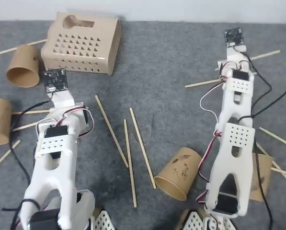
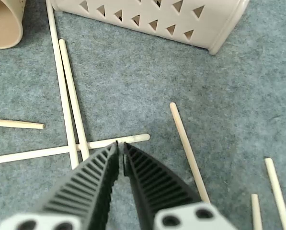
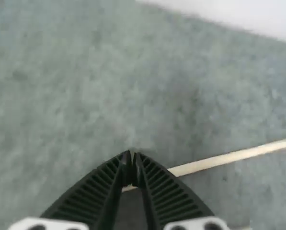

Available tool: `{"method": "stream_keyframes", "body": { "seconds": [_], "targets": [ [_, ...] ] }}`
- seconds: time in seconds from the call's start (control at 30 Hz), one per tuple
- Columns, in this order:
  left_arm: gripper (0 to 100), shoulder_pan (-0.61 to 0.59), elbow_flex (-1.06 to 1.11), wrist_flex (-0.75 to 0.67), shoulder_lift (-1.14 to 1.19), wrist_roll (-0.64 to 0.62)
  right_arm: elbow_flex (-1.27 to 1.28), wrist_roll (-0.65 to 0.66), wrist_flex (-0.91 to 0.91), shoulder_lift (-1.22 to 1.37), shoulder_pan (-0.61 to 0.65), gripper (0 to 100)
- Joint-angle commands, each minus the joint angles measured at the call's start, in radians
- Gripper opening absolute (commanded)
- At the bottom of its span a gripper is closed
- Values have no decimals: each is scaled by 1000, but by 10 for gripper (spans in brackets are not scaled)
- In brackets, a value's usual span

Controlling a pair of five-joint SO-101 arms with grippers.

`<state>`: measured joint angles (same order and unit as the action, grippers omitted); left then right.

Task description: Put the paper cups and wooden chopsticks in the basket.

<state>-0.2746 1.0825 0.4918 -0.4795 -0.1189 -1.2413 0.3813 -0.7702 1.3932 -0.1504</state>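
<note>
Left wrist view: both my claws closed, empty.
My left claw (image 2: 120, 145) points just beside a chopstick (image 2: 32, 154); my right claw (image 3: 131, 155) hides a second chopstick's (image 3: 229, 156) end; the basket (image 2: 214, 24) is cut off.

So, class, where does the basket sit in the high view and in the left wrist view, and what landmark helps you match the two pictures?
High view: the basket lies in the upper left of the picture.
Left wrist view: the basket, seen as a wall of triangular holes, lies beyond the left gripper, past the crossed chopsticks.
Shared landmark: the paper cup lying beside the basket.
</note>
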Motion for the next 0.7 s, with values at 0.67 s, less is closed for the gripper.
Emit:
{"method": "stream_keyframes", "body": {
  "seconds": [0.67],
  "targets": [
    [13, -2, -12, -29, -12, 9, 8, 80, -1030, -449, -142, 6]
  ]
}}
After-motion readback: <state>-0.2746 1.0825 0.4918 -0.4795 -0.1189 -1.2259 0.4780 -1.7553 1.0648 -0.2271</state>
